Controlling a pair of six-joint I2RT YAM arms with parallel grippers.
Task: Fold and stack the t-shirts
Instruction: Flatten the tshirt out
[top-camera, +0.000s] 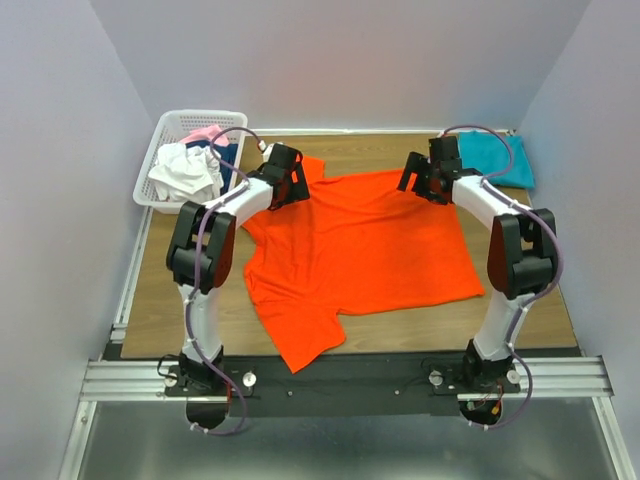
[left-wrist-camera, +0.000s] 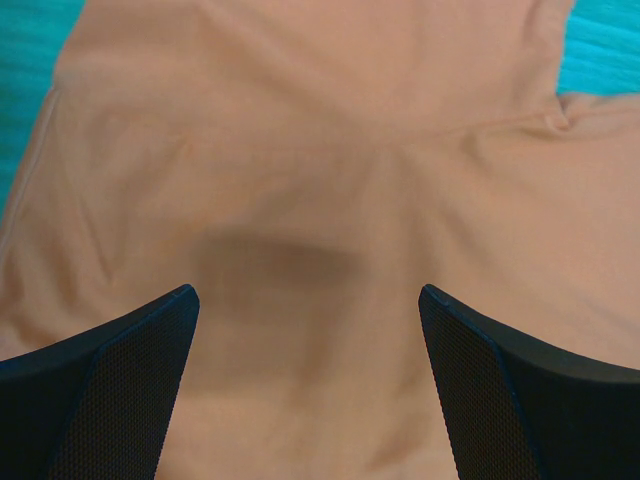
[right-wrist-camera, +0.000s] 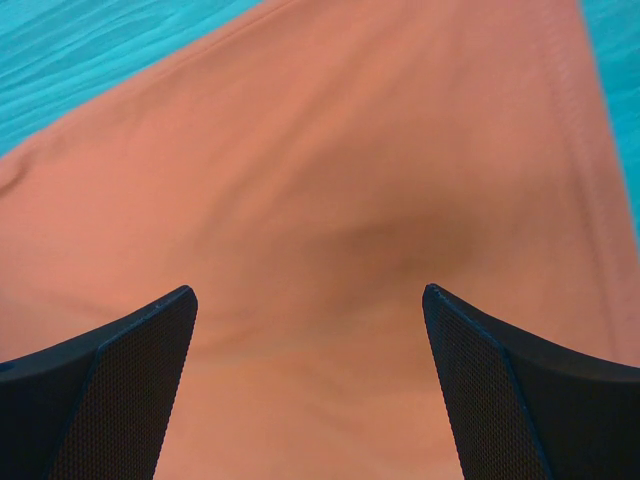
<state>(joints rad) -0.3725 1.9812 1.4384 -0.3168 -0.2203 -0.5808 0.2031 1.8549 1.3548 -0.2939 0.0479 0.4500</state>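
top external: orange t-shirt (top-camera: 360, 250) spread on desk (top-camera: 420, 328); left fingers (left-wrist-camera: 110, 390) and right fingers (right-wrist-camera: 520, 400) apart over its far edge. judged step: first fold; next, descend and pinch cloth.

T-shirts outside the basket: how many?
2. The orange-red t-shirt is spread out in the centre; the teal t-shirt lies folded at the far right corner. The basket at far left holds bunched white, pink and navy fabric, possibly more shirts.

Basket (top-camera: 157, 141) left of spread t-shirt (top-camera: 370, 240).
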